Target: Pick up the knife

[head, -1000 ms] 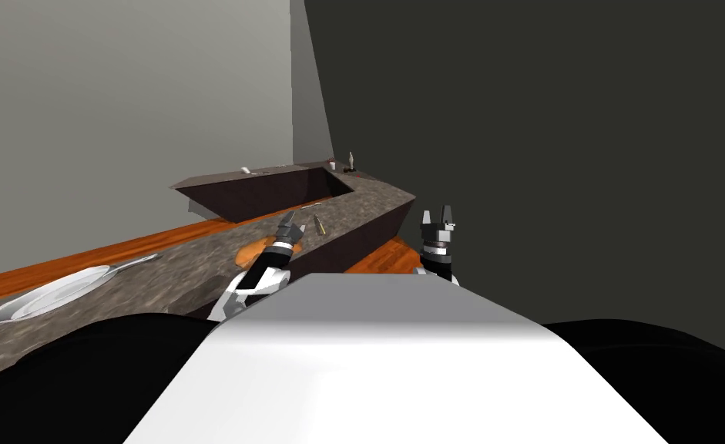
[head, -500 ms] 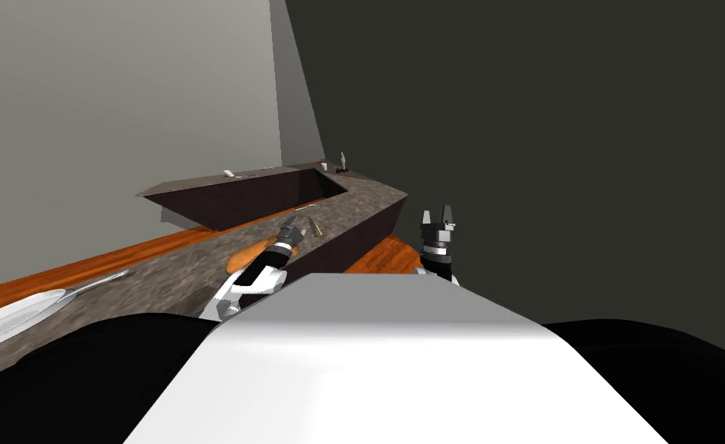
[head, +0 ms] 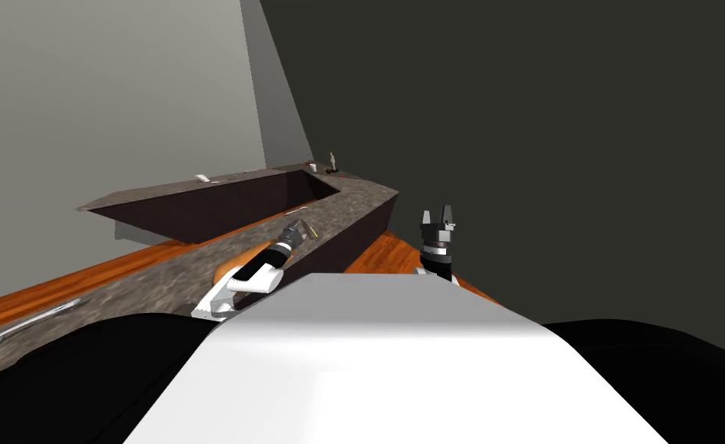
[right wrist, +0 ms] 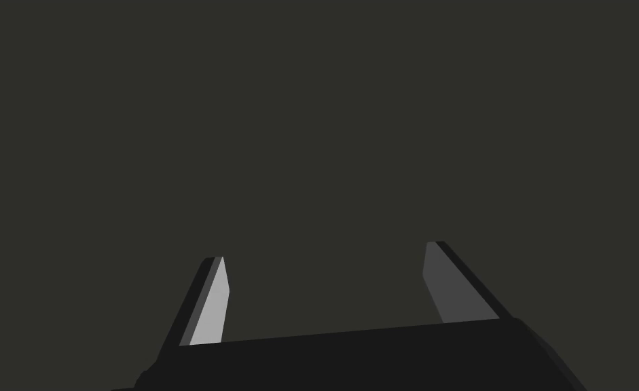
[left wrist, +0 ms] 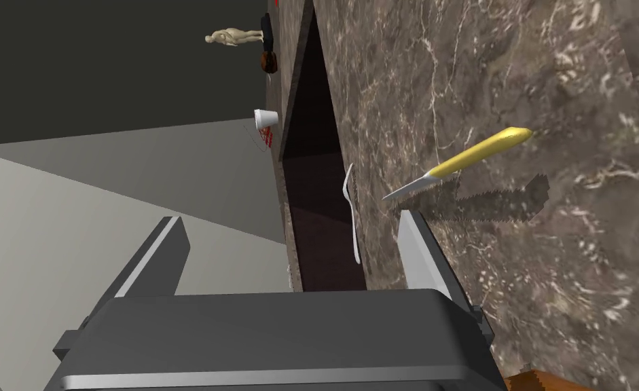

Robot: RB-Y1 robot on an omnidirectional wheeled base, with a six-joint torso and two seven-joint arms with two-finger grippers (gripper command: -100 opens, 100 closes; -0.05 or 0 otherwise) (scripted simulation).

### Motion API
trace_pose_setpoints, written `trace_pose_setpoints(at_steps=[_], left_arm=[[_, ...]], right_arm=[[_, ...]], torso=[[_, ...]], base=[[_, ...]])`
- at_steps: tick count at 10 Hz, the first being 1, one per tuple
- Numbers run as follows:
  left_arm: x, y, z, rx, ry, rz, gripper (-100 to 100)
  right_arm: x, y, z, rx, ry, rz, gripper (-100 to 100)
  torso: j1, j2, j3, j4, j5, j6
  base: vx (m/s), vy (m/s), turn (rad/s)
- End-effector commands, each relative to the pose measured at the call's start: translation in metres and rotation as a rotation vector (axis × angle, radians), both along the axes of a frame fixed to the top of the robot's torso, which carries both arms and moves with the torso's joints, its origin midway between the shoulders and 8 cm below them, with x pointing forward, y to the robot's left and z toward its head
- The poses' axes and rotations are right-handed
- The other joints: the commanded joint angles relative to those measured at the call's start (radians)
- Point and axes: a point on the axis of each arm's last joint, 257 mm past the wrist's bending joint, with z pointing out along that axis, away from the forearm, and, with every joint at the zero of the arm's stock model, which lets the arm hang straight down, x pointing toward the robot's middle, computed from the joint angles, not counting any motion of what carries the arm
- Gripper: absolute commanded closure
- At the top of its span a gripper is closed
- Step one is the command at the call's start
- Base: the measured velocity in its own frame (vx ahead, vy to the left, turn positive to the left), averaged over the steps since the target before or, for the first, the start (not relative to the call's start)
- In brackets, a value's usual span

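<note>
Surface: dark marble countertop (head: 160, 266), grey walls (head: 83, 100).
Left gripper (left wrist: 288, 218): spread, low over countertop.
Right gripper (right wrist: 324, 250): spread, raised, 1 o'clock.
Knife (left wrist: 460, 163): yellow-handled, on countertop, 11 o'clock, just beyond left fingertips (left wrist: 420, 251).

On the counter (head: 160, 270), a silvery utensil (head: 29, 318) is cut off at the left edge; the far-end small things (head: 332, 161) are too small to name.
</note>
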Motion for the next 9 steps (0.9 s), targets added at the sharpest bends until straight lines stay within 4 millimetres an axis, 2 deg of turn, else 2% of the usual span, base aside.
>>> trace_pose_setpoints(at_steps=[1,6,9], left_arm=[[-0.002,0.003,-0.01,-0.003,0.044,0.005,-100],[-0.007,0.011,-0.044,0.0,0.21,0.0,-100],[-0.012,0.016,-0.057,0.007,0.277,0.005,-100]], right_arm=[[0.0,0.0,0.0,0.0,0.0,0.0,0],[0.0,0.0,0.0,0.0,0.0,0.0,0],[0.0,0.0,0.0,0.0,0.0,0.0,0]], torso=[[0.0,0.0,0.0,0.0,0.0,0.0],[0.001,-0.001,-0.001,0.0,0.0,-0.001],[0.001,-0.001,-0.001,0.0,0.0,-0.001]], base=[[-0.031,0.044,-0.127],[-0.029,0.052,-0.202],[-0.033,0.046,-0.182]])
